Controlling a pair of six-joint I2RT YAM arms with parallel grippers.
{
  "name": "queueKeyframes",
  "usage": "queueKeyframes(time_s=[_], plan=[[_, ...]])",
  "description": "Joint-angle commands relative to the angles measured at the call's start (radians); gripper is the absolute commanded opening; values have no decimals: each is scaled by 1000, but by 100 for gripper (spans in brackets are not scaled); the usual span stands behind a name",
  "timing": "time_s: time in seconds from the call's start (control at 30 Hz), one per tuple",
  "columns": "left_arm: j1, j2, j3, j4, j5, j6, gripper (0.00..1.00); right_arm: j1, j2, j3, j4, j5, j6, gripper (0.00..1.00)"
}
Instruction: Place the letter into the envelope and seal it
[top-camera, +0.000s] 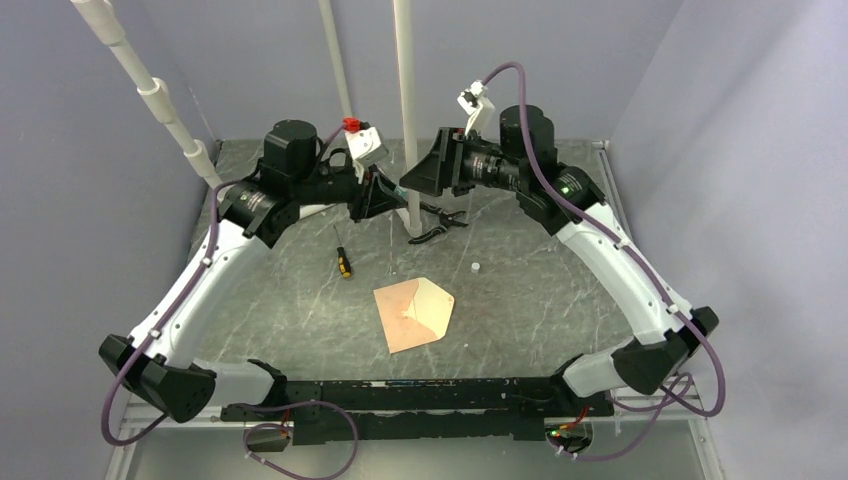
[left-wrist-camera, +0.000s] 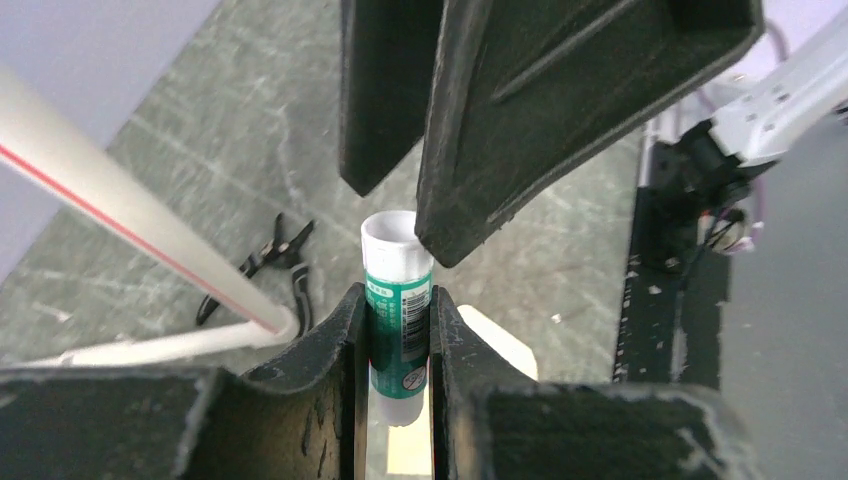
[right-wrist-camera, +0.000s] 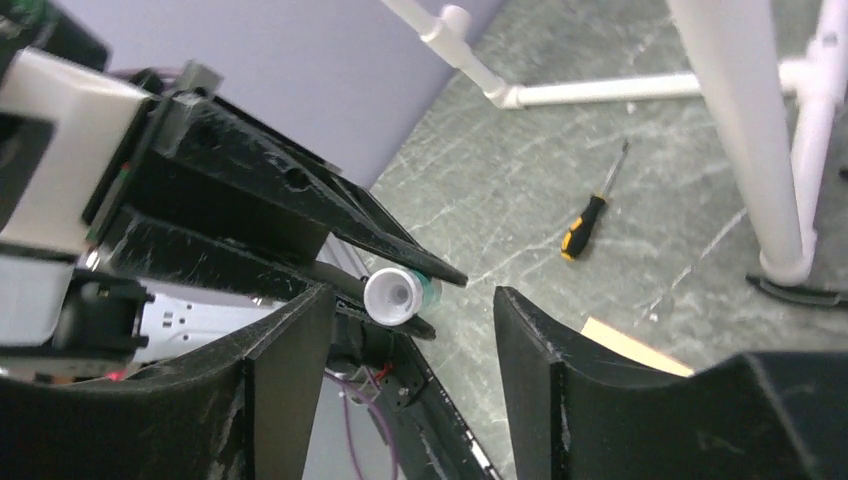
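Note:
The peach envelope (top-camera: 413, 313) lies flat on the table's middle, its pointed flap open toward the right. No separate letter sheet shows. My left gripper (top-camera: 378, 195) is raised at the back and shut on a green glue stick (left-wrist-camera: 398, 320) with its white end (right-wrist-camera: 392, 295) sticking out. My right gripper (top-camera: 418, 178) faces it, open, its fingers (left-wrist-camera: 560, 100) on either side of the stick's white end without touching it. A corner of the envelope shows in the left wrist view (left-wrist-camera: 500, 345) and in the right wrist view (right-wrist-camera: 630, 347).
A yellow-and-black screwdriver (top-camera: 343, 262) lies left of the envelope. Black pliers (top-camera: 437, 225) lie at the foot of a white pipe stand (top-camera: 408, 120). A small white cap (top-camera: 475, 267) sits right of centre. Side walls close in the table.

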Motion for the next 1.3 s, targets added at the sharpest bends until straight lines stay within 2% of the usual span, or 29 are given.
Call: queueKeyframes(time_s=[0.0,0.3,0.37,0.43,0.67,0.8,1.0,1.1,1.27], plan=[[1,28,65,-90,-122,146,2,7,39,35,-58,114,97,58],[1,51,104,-145,-78,230,2,29,117,84,-71,132,119,45],[1,54,110,-146,-95,232,3,34,130,99,-74,115,121,36],[1,59,114,-140,-116,226,2,38,142,115,-78,88,118,33],[1,35,91,-71,-133,165,4,39,136,99,-55,43,133,1],[1,37,107,-86,-162,141,22,31,103,83,-66,106,124,0],[5,27,74,-124,-141,116,63,-14,44,40,-56,125,173,0],[16,29,53,-137,-70,106,70,-36,20,23,-46,103,190,0],[30,47,41,-117,27,61,72,-51,6,1,-23,48,211,0]])
